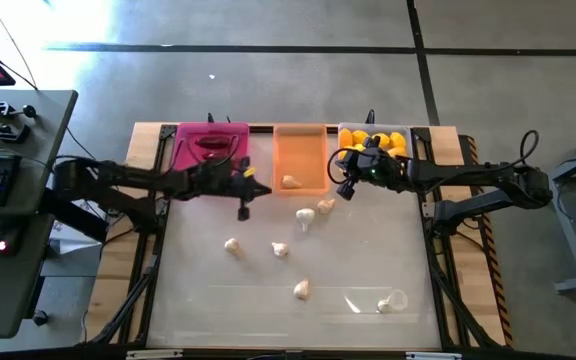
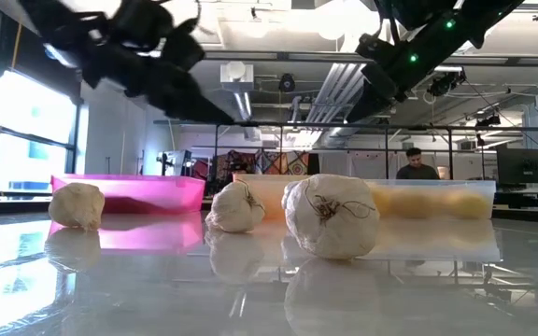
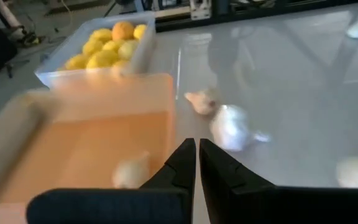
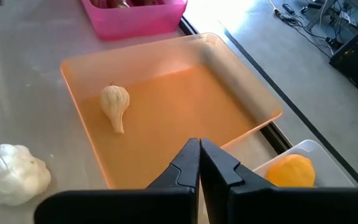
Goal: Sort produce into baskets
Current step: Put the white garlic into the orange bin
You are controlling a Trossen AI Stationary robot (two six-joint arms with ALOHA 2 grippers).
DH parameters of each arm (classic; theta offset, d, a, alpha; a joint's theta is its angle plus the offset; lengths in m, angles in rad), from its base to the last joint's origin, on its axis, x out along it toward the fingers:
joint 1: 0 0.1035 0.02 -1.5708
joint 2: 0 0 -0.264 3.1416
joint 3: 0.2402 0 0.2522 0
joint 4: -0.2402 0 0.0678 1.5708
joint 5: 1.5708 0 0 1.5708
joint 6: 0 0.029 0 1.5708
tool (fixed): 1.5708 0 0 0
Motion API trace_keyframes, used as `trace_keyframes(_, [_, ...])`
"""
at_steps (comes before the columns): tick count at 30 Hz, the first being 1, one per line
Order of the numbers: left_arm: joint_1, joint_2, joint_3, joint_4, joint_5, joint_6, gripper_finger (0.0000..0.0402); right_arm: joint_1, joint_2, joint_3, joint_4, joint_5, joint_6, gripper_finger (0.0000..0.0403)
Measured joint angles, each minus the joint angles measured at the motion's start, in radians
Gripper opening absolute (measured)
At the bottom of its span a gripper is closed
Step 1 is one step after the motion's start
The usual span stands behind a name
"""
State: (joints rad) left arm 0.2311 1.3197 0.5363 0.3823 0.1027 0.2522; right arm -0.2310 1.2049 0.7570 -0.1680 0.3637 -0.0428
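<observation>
Garlic bulbs lie scattered on the table on the near side of the orange basket, and one more garlic bulb rests inside it. The right gripper, fingers pressed together and empty, hangs at the orange basket's right edge. The left gripper, likewise clenched on nothing, hangs just off its left near corner. The clear basket of lemons sits right of the orange one, the pink basket to its left. A clear plastic scrap lies well apart, toward the table's near right.
</observation>
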Motion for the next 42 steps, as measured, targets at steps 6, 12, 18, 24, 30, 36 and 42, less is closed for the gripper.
trace_keyframes(6, [-0.034,-0.069,-0.176,0.159,0.000,-0.059,0.0010,0.016,0.000,0.000,0.005,0.000,0.008,0.0000])
trace_keyframes(12, [-0.039,-0.079,-0.323,0.375,0.000,-0.105,0.0010,0.066,0.017,0.000,0.041,0.000,-0.027,0.0000])
trace_keyframes(18, [-0.039,-0.079,-0.392,0.498,0.000,-0.111,0.0010,0.117,0.097,0.000,0.145,-0.116,-0.136,0.0000])
trace_keyframes(24, [-0.039,-0.078,-0.416,0.500,-0.001,-0.110,0.0010,0.140,0.172,0.001,0.268,-0.181,-0.198,0.0000])
trace_keyframes(30, [-0.038,-0.078,-0.447,0.512,-0.001,-0.107,0.0010,0.167,0.225,0.032,0.265,-0.177,-0.202,0.0013])
trace_keyframes(36, [-0.037,-0.076,-0.446,0.549,-0.002,-0.092,0.0010,0.199,0.292,0.080,0.269,-0.161,-0.194,0.0073])
trace_keyframes(42, [-0.037,-0.056,-0.446,0.551,-0.003,-0.085,0.0010,0.228,0.345,0.118,0.264,-0.161,-0.101,0.0145])
